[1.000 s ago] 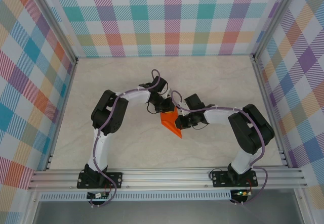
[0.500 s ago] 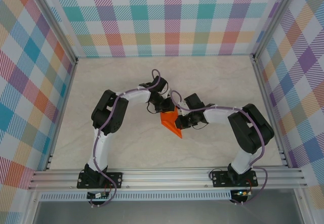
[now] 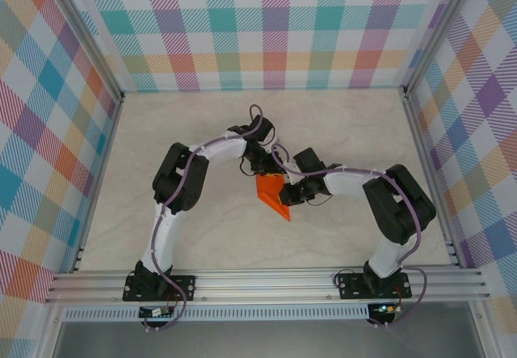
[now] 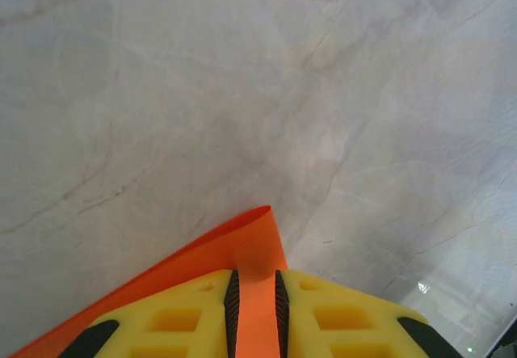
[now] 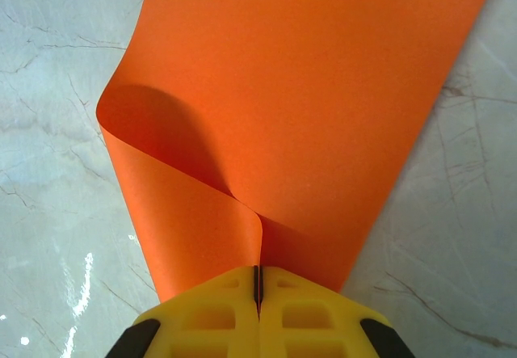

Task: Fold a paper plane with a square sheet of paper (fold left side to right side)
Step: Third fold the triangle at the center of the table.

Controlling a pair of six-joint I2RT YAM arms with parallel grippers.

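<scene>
Two grippers meet at the square sheet of paper (image 3: 271,193) lying on the table (image 3: 202,132): nearer, on its right side, the right gripper (image 5: 258,275) pinches a curled-over flap tight, while beyond, at its far edge, the left gripper (image 4: 254,293) has its jaws slightly parted astride that edge.

left arm (image 3: 212,146): shifted right | left hand (image 4: 257,281): jaws parted around paper (image 4: 246,241)

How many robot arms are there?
2. The left arm reaches in from the left, the right arm from the right; both meet at the orange paper in the middle of the table.
</scene>
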